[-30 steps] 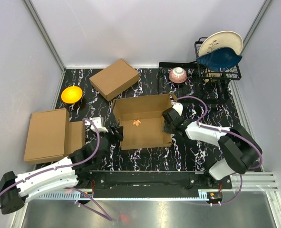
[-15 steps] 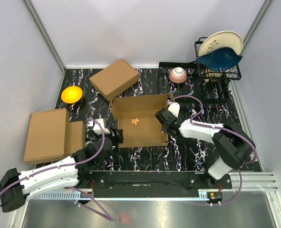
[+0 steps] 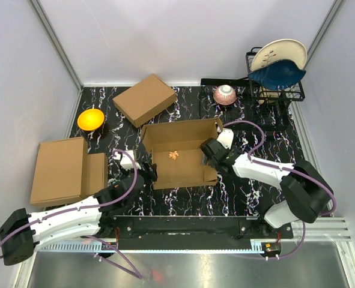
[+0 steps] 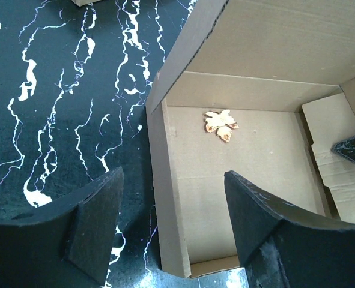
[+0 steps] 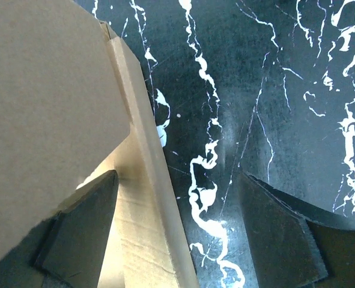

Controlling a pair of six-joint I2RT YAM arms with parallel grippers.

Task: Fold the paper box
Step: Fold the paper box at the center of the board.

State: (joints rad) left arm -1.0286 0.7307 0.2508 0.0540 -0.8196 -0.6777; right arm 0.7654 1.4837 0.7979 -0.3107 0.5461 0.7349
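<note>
A: Where's the brown corrugated cardboard die-cut paper box (image 3: 180, 157)?
B: Middle of the black marbled table (image 3: 225, 198), walls partly raised. The left gripper (image 4: 172, 180) and right gripper (image 5: 178, 180) gape wide, each straddling 1 side wall, holding nothing
A: Next?
B: Side walls, I judge: close on them, fold inward

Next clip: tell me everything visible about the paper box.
The paper box is brown corrugated cardboard, half folded into an open tray with its walls raised. It sits flat at the middle of the black marbled table. A small orange scrap lies on its floor. The open left gripper straddles its left wall, the open right gripper its right wall; contact unclear.
</note>
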